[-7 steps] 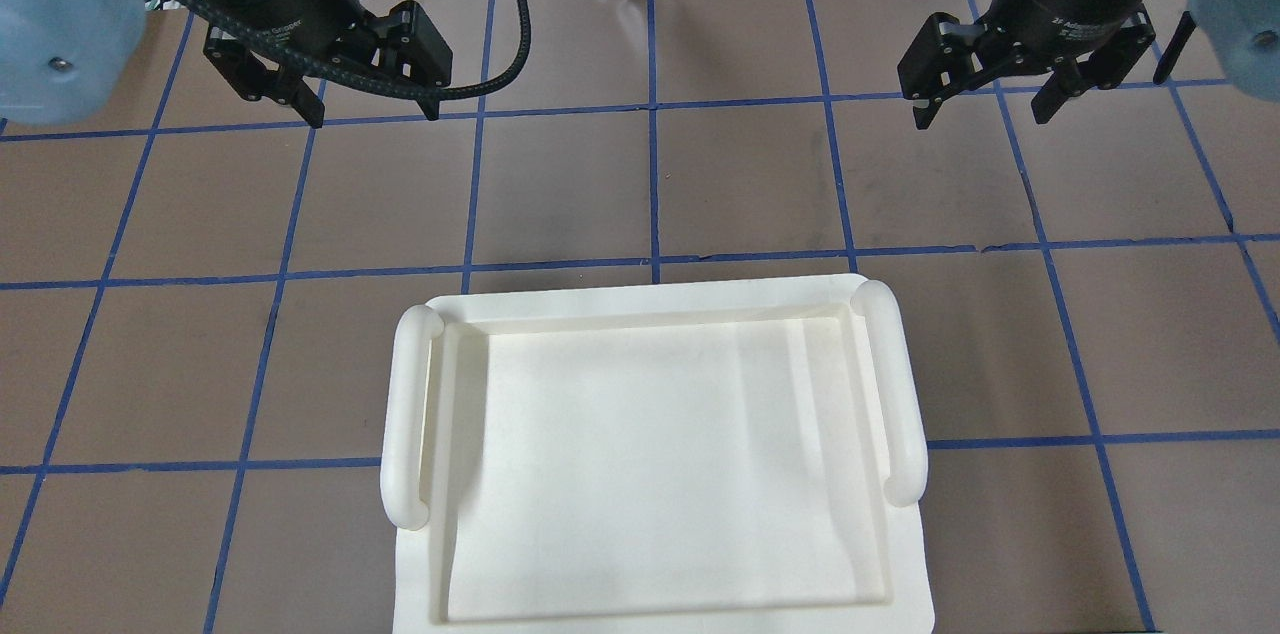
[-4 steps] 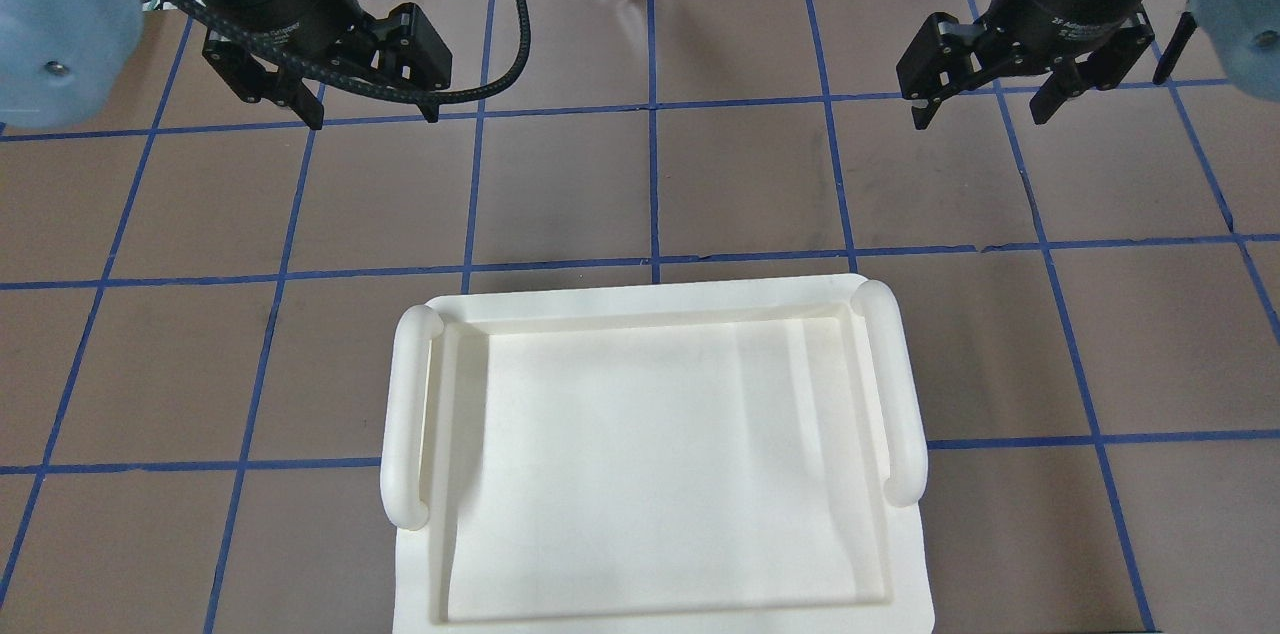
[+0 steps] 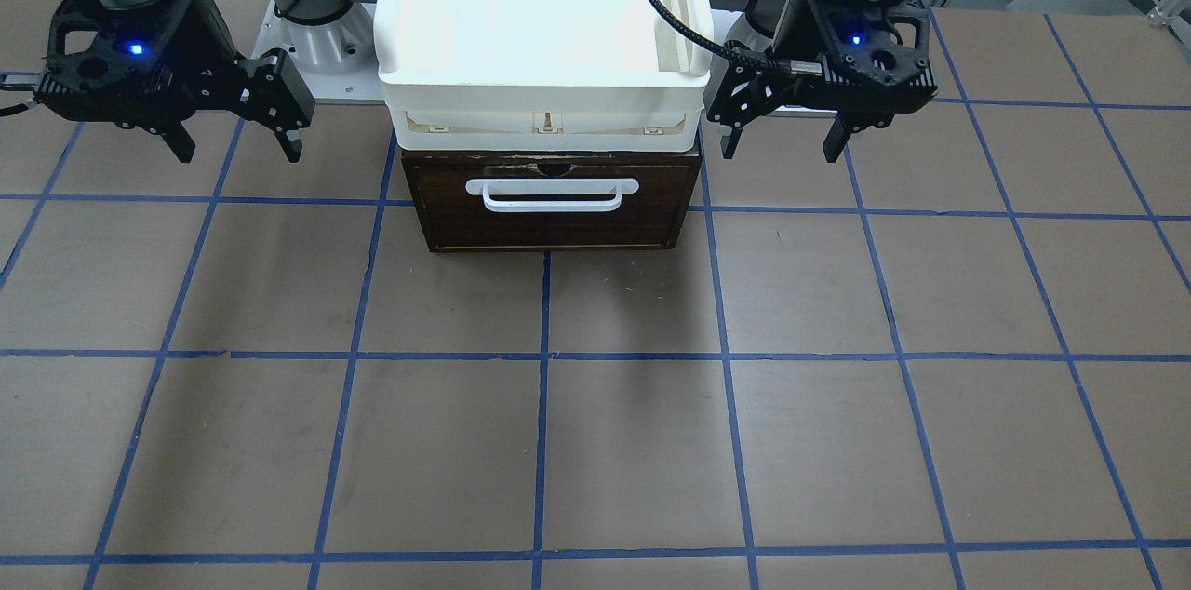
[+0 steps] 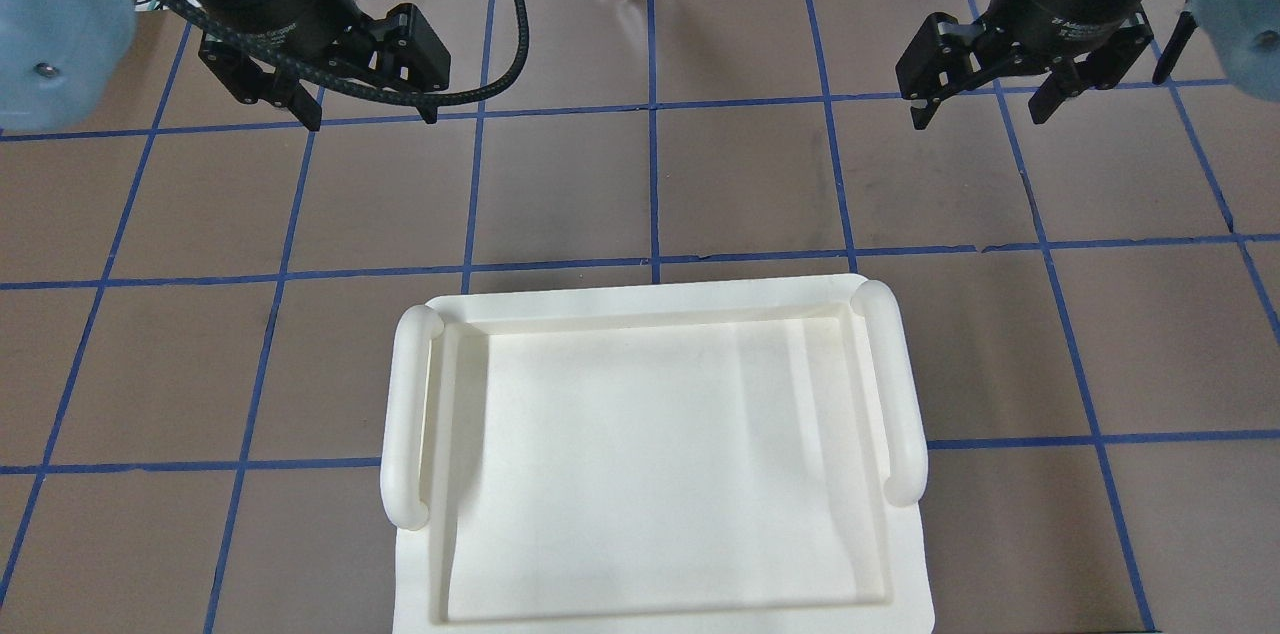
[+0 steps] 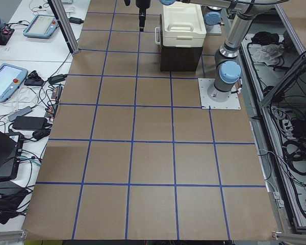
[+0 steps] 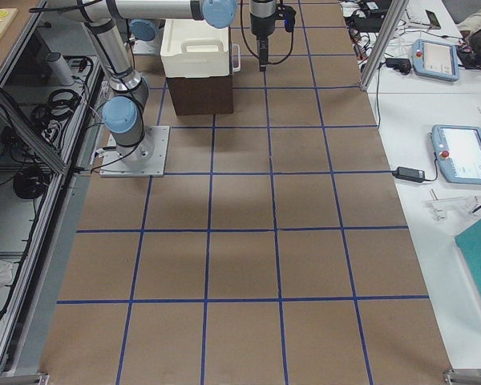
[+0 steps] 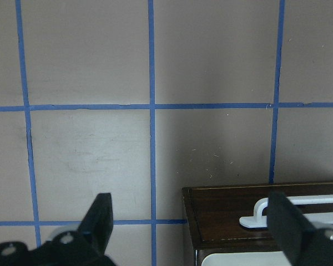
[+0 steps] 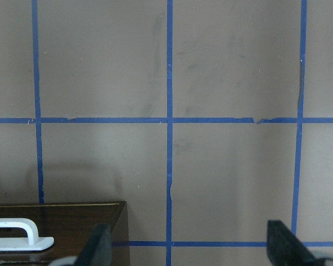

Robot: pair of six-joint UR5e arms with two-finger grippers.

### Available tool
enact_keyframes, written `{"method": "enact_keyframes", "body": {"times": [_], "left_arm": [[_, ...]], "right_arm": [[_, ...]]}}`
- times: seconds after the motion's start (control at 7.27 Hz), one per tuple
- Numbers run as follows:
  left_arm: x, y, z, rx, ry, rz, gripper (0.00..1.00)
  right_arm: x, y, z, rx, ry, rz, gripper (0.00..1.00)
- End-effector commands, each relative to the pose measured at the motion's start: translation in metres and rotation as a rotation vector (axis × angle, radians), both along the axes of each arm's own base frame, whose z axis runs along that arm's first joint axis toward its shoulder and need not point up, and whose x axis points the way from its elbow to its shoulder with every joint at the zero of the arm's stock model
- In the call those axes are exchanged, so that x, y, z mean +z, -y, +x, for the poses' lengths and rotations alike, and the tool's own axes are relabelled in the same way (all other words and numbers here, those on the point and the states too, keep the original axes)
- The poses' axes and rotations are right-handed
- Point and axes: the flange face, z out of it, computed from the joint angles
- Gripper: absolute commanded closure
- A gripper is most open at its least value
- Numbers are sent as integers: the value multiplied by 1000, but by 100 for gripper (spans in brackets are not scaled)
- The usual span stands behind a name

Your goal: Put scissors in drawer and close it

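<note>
Left claw (image 4: 373,119): you have its two fingers spread wide apart with nothing between them. They point down, and the claw hangs above the surface off the drawer's end on the robot's left.
Right claw (image 4: 978,119): its fingers are likewise parted and hold nothing. It hangs off the drawer's opposite end, at about the same height as its partner.
Wrist views: each camera shows you one corner of the drawer's dark front and one end of its handle, low in the picture toward one side.
Drawer (image 3: 558,227): it has a dark brown front and faces away from the robot. It looks pushed in, level with the cabinet that houses it.
Handle (image 3: 551,194): a white bar running across the upper part of the drawer's front.
Tray (image 3: 544,97): white with rounded rims, it sits on top of the cabinet directly above the drawer.
Surface (image 3: 651,441): brown and crossed by blue tape lines (image 3: 542,441), it stretches out before the drawer's front.
</note>
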Motion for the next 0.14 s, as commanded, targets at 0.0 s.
{"method": "enact_keyframes", "body": {"times": [0.0], "left_arm": [[0,-1,0,0,0,5,0]], "right_arm": [[-1,1,0,6,1,-2,0]]}}
